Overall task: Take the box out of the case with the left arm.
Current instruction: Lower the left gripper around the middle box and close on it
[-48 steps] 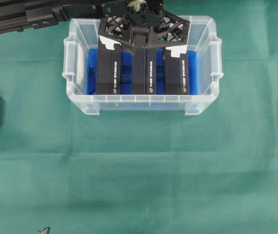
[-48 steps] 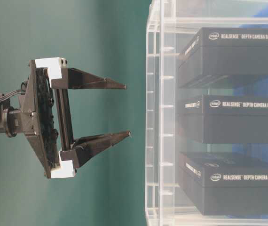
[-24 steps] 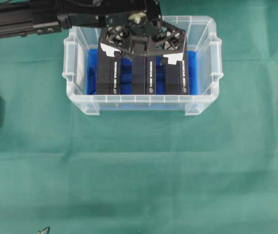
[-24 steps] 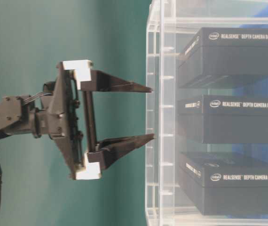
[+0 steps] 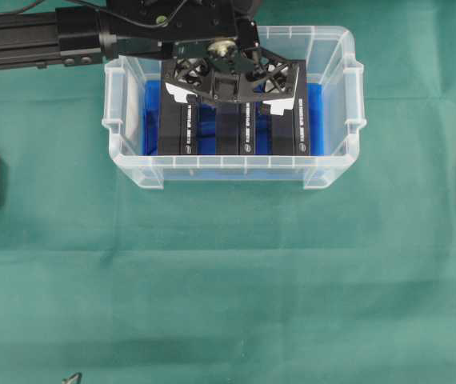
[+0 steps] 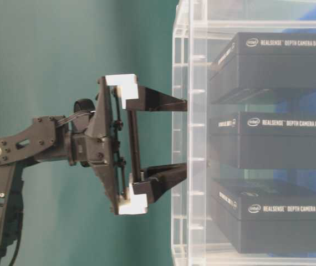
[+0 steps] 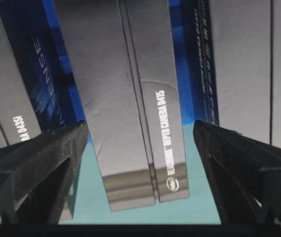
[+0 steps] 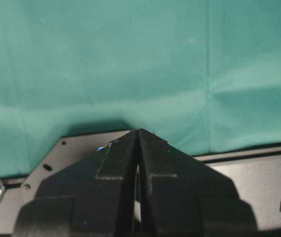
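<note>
The left gripper [image 5: 230, 94] hangs over the case [image 5: 336, 44] with its fingers spread wide, holding nothing. In the left wrist view the left finger [image 7: 37, 163] and right finger [image 7: 239, 163] straddle the middle box [image 7: 130, 98], clear of it on both sides. Three black boxes stand side by side on the blue sheet [image 5: 153, 120]: the left box [image 5: 178, 128] lies outside the left finger, the middle box between the fingers, the right box [image 5: 292, 128] outside the right finger. In the table-level view the fingertips [image 6: 180, 105] stand at the rim of the case. The right gripper [image 8: 138, 187] rests pressed shut over its own base plate, well away from the work.

Risks — judged, not seen:
- The gaps between neighbouring boxes look narrow. A finger coming down off line could land on top of the left or right box instead of sliding into its gap.
- The box faces look smooth. A shallow grip near the top edge could slip on the lift.
- A tilted lift could drag a neighbour, or catch the box on the case wall.

Change from one second ago — the left gripper has come closer to the boxes: its fingertips were then well short of the rim and now stand at it. Its spread is unchanged. The boxes and case have not moved.
</note>
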Available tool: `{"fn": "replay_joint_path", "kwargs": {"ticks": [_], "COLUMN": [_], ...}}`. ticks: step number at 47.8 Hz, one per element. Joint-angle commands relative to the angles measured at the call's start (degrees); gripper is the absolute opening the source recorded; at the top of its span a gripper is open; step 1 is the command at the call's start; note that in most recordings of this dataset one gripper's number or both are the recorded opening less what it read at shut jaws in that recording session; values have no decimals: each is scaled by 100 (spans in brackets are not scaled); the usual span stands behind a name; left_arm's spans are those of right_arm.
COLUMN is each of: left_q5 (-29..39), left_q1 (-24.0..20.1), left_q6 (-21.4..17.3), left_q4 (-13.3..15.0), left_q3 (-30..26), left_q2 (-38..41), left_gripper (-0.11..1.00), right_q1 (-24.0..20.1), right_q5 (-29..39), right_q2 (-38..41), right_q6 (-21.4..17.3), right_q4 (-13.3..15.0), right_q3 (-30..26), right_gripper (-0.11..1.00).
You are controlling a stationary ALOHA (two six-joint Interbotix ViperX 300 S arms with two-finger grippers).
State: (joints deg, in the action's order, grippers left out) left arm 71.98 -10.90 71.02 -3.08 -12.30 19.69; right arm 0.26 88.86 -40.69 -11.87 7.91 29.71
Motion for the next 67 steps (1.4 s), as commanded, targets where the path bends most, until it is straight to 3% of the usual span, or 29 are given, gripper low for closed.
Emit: {"fn": "replay_joint_path", "kwargs": {"ticks": [1, 16, 36, 67], "left_q5": [-79, -483, -721, -729], "left_q1": [18, 0, -18, 26], "left_q6": [9, 9, 9, 114], "left_q4": [-35, -44, -70, -62], "left_q3": [9, 325, 352, 360], "left_q2": [-97, -44, 193, 211], "left_gripper": [91, 91, 91, 90], "right_q1": [9, 9, 9, 9], "right_q5": [-9, -9, -70, -70], "right_q2": [-9, -9, 0, -9], "right_q6": [0, 0, 0, 0], "right_q4": [18, 18, 18, 18], "right_q3": [-53, -53, -53, -53], "right_gripper": [0, 0, 0, 0]}}
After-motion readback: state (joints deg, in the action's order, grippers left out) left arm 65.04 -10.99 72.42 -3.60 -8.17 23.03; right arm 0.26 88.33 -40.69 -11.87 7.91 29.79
